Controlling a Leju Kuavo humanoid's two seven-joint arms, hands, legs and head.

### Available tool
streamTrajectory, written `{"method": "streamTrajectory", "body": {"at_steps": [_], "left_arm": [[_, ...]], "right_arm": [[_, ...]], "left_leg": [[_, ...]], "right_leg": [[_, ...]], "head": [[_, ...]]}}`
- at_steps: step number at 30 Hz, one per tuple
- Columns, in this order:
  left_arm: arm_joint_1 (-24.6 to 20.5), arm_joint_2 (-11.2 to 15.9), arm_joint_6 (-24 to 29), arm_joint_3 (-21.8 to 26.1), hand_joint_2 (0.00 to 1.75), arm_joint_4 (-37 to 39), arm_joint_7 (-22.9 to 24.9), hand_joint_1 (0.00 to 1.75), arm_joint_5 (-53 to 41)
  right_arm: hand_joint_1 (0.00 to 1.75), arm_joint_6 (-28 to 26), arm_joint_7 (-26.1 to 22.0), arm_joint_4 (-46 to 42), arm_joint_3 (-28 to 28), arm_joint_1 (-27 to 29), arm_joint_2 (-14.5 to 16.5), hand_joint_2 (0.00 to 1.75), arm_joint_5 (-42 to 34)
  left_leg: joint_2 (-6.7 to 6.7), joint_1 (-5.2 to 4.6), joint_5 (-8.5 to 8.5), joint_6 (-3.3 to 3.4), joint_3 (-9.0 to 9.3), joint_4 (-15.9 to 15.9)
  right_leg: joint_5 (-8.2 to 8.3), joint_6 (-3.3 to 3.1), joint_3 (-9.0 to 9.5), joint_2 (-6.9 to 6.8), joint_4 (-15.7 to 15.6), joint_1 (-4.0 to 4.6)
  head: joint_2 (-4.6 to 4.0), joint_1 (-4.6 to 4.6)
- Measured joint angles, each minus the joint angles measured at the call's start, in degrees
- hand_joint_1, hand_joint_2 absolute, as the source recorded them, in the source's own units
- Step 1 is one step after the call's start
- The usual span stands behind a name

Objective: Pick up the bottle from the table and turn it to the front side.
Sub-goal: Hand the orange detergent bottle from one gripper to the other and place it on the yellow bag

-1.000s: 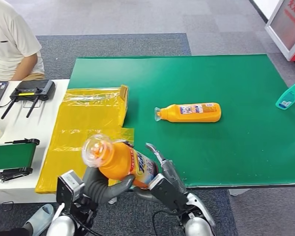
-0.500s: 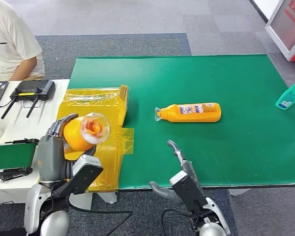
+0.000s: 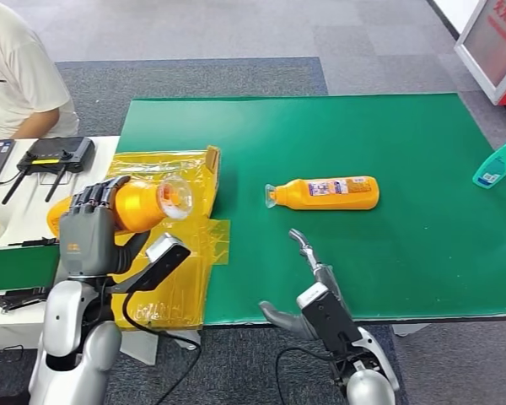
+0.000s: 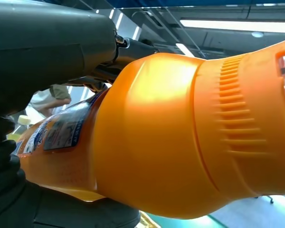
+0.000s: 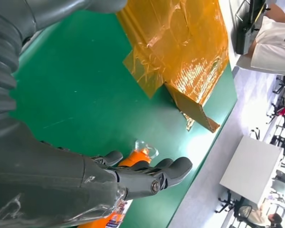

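The left hand had carried the gripped bottle leftward, turning it level; the right hand had withdrawn empty, fingers apart. Rotation appeared underway.

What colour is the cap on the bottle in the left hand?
Clear over orange, on the bottle; best in the head view.

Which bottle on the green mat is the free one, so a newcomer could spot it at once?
Start at the green mat that covers the table. Near its middle, to the right of the yellow plastic sheet, an orange bottle lies on its side, clear cap towards the sheet. Unlike the orange bottle in the left hand, nothing touches it, and the bottle at the right edge is teal.
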Motion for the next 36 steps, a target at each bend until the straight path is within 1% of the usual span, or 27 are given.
{"method": "streamTrajectory", "body": {"at_steps": [2,4,7,9,11,14,18,23,28,36], "left_arm": [[-0.68,0.85,0.09,-0.05,1.75,1.75,0.17,1.75,-0.46],[-1.94,2.47,-0.14,-0.79,1.75,3.92,0.70,1.75,-0.94],[-6.25,6.37,-0.62,-3.76,1.75,10.36,1.39,1.75,-1.20],[-9.79,8.22,-0.80,-5.66,1.75,16.07,1.57,1.75,-1.21],[-13.03,9.01,-1.69,-6.91,1.75,21.36,1.60,1.75,-1.21],[-16.73,9.44,-3.31,-8.32,1.75,27.31,1.79,1.75,-1.21],[-20.78,8.85,-4.90,-9.99,1.75,34.23,2.13,1.75,-1.21],[-24.28,6.45,-5.21,-10.83,1.75,41.75,2.10,1.75,-1.20],[-25.35,4.13,-4.89,-10.98,1.75,46.90,1.53,1.75,-0.61],[-25.83,1.71,-4.77,-10.24,1.75,51.44,0.37,1.75,2.64]], "right_arm": [[0.00,0.08,-0.07,0.52,0.11,-0.60,0.00,1.75,-0.07],[0.00,0.17,-0.41,1.25,0.45,-1.54,-0.01,1.75,-0.47],[0.00,0.20,-1.32,3.08,1.50,-4.12,-0.13,1.75,-1.68],[0.00,0.13,-1.67,4.12,2.22,-5.77,-0.26,1.75,-2.44],[0.00,0.09,-1.80,4.70,2.76,-6.80,-0.47,1.75,-3.13],[0.00,0.20,-1.93,5.16,3.23,-7.55,-0.89,1.75,-3.81],[0.00,0.97,-2.44,5.46,3.35,-8.78,-1.57,1.75,-5.35],[0.00,1.81,-2.56,5.31,3.54,-10.12,-2.09,1.75,-6.37],[0.00,1.99,-2.57,4.47,4.20,-10.69,-2.42,1.75,-6.45],[0.00,2.17,-2.66,3.99,4.73,-10.80,-2.71,1.75,-7.06]], "left_leg": [[0.00,0.00,0.01,0.01,-0.01,0.00],[0.00,0.00,0.01,0.00,-0.01,0.00],[0.00,0.00,0.07,-0.05,-0.01,0.00],[0.00,0.00,0.14,-0.08,-0.01,0.00],[0.00,0.00,0.17,-0.08,-0.02,0.00],[0.00,0.00,0.18,-0.06,-0.03,0.00],[0.00,0.00,0.20,-0.03,-0.08,0.02],[0.00,-0.01,0.20,-0.03,-0.11,0.02],[0.00,-0.01,0.20,-0.04,-0.13,0.02],[0.00,0.00,0.20,-0.03,-0.16,0.02]], "right_leg": [[0.00,0.00,-0.01,0.00,0.00,0.00],[0.00,0.00,-0.04,0.00,0.00,0.00],[0.02,0.01,-0.06,0.00,0.00,0.00],[0.08,0.01,-0.07,0.00,0.00,0.00],[0.15,0.00,-0.07,0.01,0.01,0.01],[0.19,0.01,-0.07,0.01,0.01,-0.01],[0.21,0.04,-0.10,0.00,0.00,-0.02],[0.22,0.05,-0.12,0.01,0.00,-0.03],[0.21,0.05,-0.15,0.01,0.00,-0.02],[0.21,0.05,-0.15,0.00,0.01,-0.02]], "head": [[0.00,0.00],[0.00,0.00],[0.00,-0.01],[0.00,-0.01],[0.00,0.00],[0.00,-0.01],[0.00,0.00],[0.00,0.00],[0.00,0.00],[0.00,0.00]]}}
